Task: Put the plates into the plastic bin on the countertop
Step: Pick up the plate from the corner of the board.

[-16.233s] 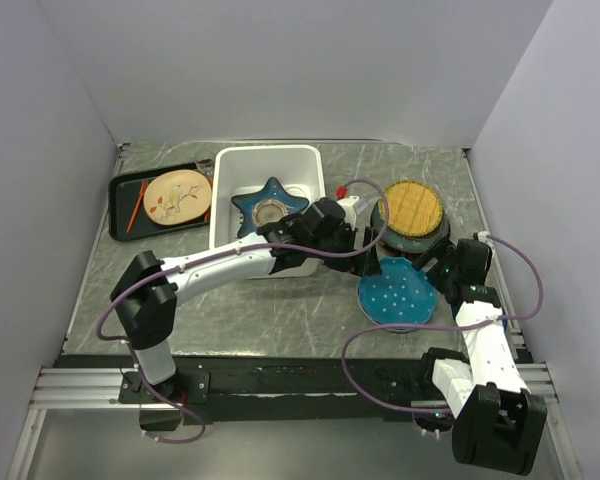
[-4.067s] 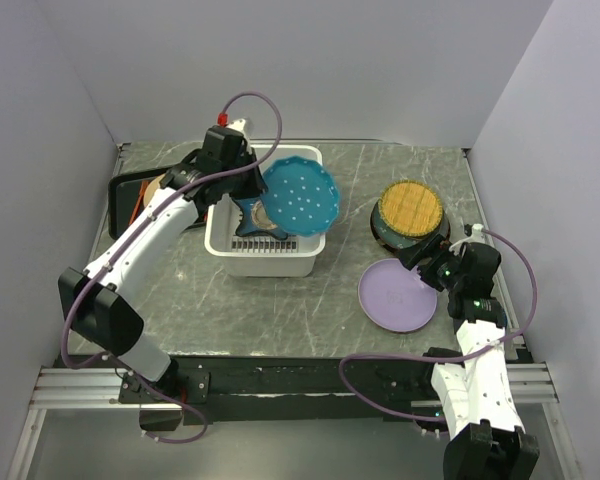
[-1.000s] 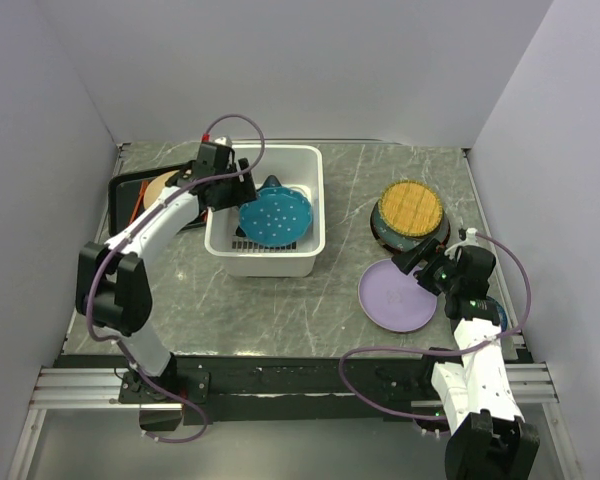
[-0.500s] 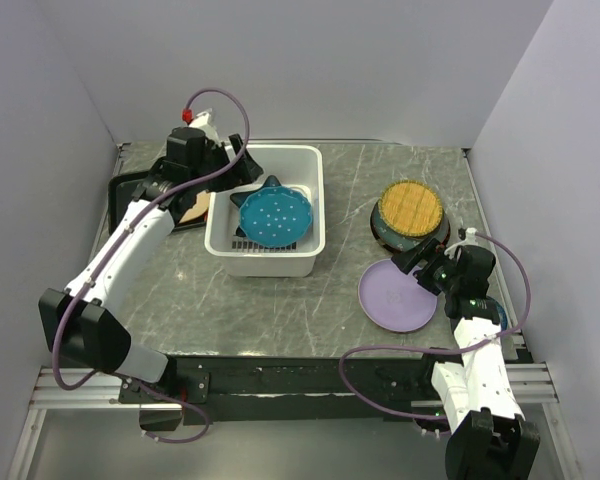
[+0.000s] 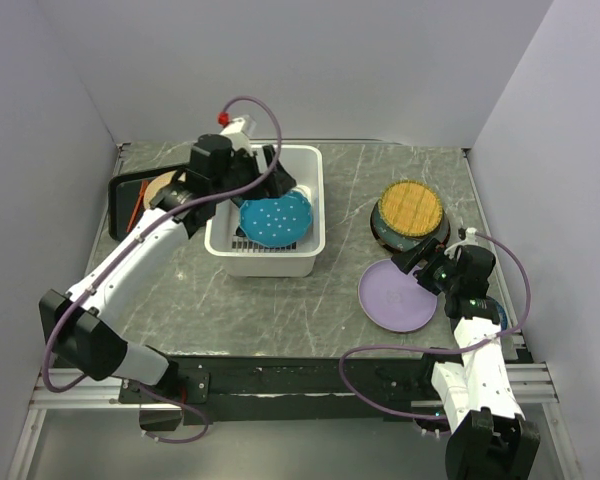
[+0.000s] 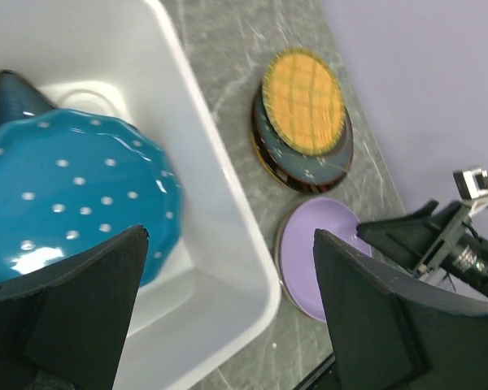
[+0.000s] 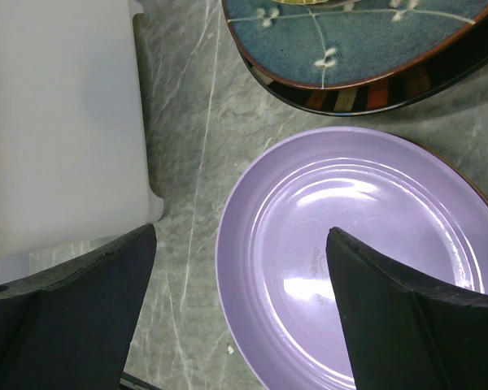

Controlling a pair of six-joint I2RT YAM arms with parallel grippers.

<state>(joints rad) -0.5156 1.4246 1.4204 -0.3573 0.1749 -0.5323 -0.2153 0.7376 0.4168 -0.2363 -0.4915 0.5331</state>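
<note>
Two plates binned: teal dotted plate (image 5: 275, 218) lies in the plastic bin (image 5: 270, 262), upper centre of the overhead view, covering most of the blue star-shaped plate (image 6: 8, 89).
Left gripper (image 6: 228, 244): fingers spread, nothing between them, hanging above the bin.
Right gripper (image 7: 240, 236): spread wide, empty, poised over the lavender plate (image 5: 397, 296) at lower right of the countertop (image 5: 280, 300).
Waiting: yellow woven-look plate (image 5: 411, 207) atop a dark stack, right of the bin.
Risk: the lavender plate lies flat, so a finger may push it across the stone rather than catch its rim.
Risk: a shallow pinch could let it tilt and drop short of the bin.
</note>
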